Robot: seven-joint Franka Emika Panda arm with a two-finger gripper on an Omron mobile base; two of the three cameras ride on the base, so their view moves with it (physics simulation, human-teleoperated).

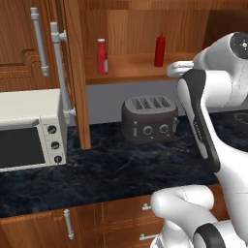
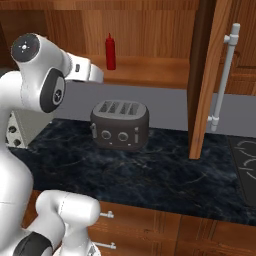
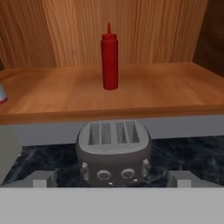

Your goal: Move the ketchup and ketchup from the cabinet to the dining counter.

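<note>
A: Starting with the biggest thing, where does the cabinet (image 1: 131, 29) sit?

B: It spans the top of the left base view. Its door (image 1: 77, 72) stands open at centre left, with its silver bar handle (image 1: 60, 72) beside it, and the wooden shelf (image 1: 135, 72) inside is exposed. Below, the black veined bench (image 1: 111, 169) runs across the middle of the frame. It carries a pale oven (image 1: 31, 128) at the left edge and a dark toaster (image 1: 148, 118) near the centre.

A: And the bottles?

B: Both stand upright on the shelf, well apart. The pale-capped ketchup (image 1: 101, 56) is at upper centre-left in the left base view, and the all-red ketchup (image 1: 159, 50) at upper centre-right. In the hand view the all-red one (image 3: 109, 57) stands near the top centre, directly above the toaster (image 3: 113, 153).

A: So how far along is the task?

B: By the look of it, only the opening of the cabinet is done. Neither bottle has left the shelf, so both grasps and both trips to the dining counter remain. That counter cannot be picked out from here.

A: What about the gripper?

B: The gripper (image 3: 113, 178) is spread wide. Its two finger tips (image 3: 41, 178) rise far apart at the bottom of the hand view, with nothing between them. It holds nothing and touches nothing. It faces the all-red bottle but stays short of the shelf edge, so that bottle seems the likely first pick.
</note>
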